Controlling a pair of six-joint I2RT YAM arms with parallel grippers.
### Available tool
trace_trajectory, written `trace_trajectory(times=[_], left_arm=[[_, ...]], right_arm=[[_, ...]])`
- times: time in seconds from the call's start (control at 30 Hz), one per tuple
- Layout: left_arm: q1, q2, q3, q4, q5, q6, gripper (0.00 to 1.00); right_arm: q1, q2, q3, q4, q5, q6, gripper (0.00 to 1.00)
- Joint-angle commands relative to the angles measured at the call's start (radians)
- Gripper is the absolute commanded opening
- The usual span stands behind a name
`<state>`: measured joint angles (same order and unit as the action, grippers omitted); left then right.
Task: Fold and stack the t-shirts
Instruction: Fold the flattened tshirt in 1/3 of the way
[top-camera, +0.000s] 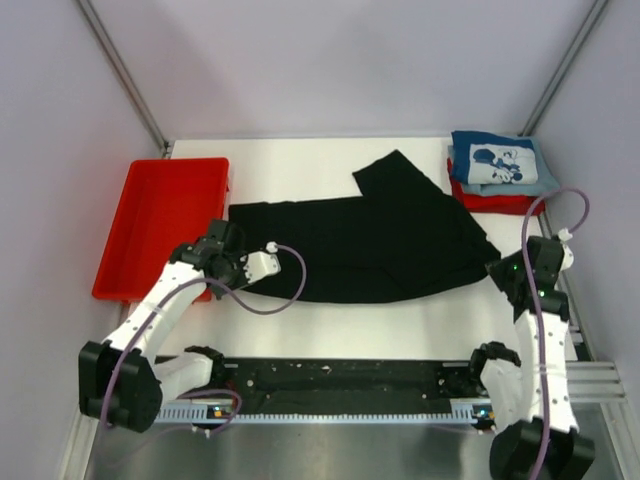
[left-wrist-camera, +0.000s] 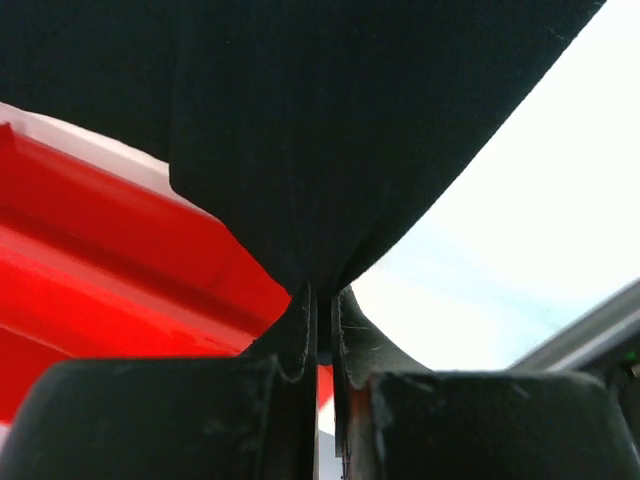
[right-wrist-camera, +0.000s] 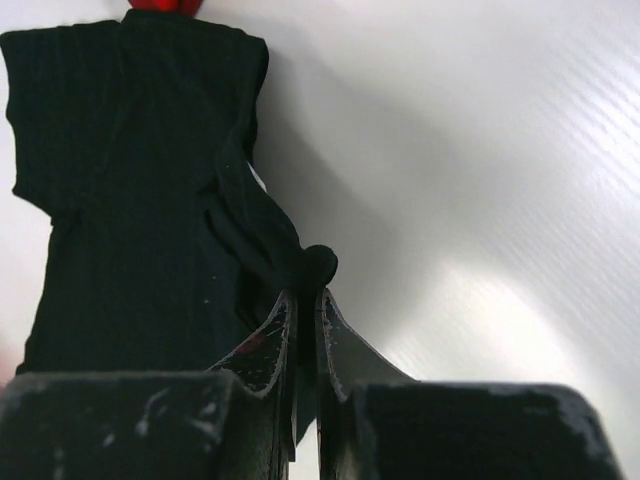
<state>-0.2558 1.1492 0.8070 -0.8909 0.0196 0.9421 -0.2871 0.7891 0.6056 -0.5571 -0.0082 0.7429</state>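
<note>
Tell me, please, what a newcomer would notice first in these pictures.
A big black shirt stretches across the middle of the white table, with the left jaws shut on its left edge and the right jaws shut on its right end. A red tray sits at the left. A folded blue shirt rests on a red shirt in the far right corner.
</note>
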Motion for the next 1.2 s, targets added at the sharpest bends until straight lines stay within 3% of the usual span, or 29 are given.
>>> trace_trajectory(times=[0.0, 0.3, 0.43, 0.47, 0.57, 0.63, 0.67, 0.73, 0.83, 0.93, 0.97, 1.03, 1.17], left_arm=[[0.007, -0.086, -0.025, -0.21, 0.005, 0.06, 0.0], [0.007, -0.144, -0.069, -0.324, 0.016, 0.093, 0.0], [0.007, -0.148, -0.069, -0.351, 0.043, 0.112, 0.0], [0.007, -0.138, -0.069, -0.362, 0.054, 0.115, 0.04], [0.007, -0.129, -0.075, -0.396, 0.069, 0.142, 0.27], [0.007, -0.128, -0.06, -0.395, 0.08, 0.152, 0.37], [0.007, -0.129, -0.042, -0.392, 0.098, 0.153, 0.41], [0.007, -0.115, 0.015, -0.399, 0.149, 0.156, 0.45], [0.01, -0.066, 0.128, -0.312, 0.149, 0.072, 0.49], [0.03, 0.024, 0.246, -0.186, 0.099, -0.02, 0.54], [0.036, 0.064, 0.286, -0.16, 0.092, -0.037, 0.56], [0.046, 0.17, 0.397, -0.141, 0.085, -0.077, 0.56], [0.056, 0.452, 0.638, -0.18, 0.092, -0.127, 0.55]], right_arm=[[-0.018, -0.21, -0.066, -0.245, 0.004, 0.113, 0.0], [-0.021, -0.294, -0.017, -0.481, 0.124, 0.226, 0.0], [-0.02, -0.309, 0.042, -0.581, 0.24, 0.282, 0.05], [-0.021, -0.31, 0.06, -0.599, 0.269, 0.297, 0.07], [-0.021, -0.306, 0.114, -0.645, 0.345, 0.316, 0.26], [-0.021, -0.306, 0.15, -0.671, 0.394, 0.316, 0.62], [-0.021, -0.306, 0.169, -0.681, 0.421, 0.312, 0.74], [-0.021, -0.304, 0.218, -0.676, 0.473, 0.309, 0.85], [-0.021, -0.3, 0.272, -0.531, 0.447, 0.221, 0.86], [-0.021, -0.271, 0.286, -0.188, 0.08, -0.011, 0.85], [-0.02, -0.248, 0.269, -0.015, -0.061, -0.043, 0.84], [-0.003, -0.153, 0.275, 0.121, -0.191, -0.03, 0.84], [0.185, 0.195, 0.449, 0.161, -0.135, -0.21, 0.83]])
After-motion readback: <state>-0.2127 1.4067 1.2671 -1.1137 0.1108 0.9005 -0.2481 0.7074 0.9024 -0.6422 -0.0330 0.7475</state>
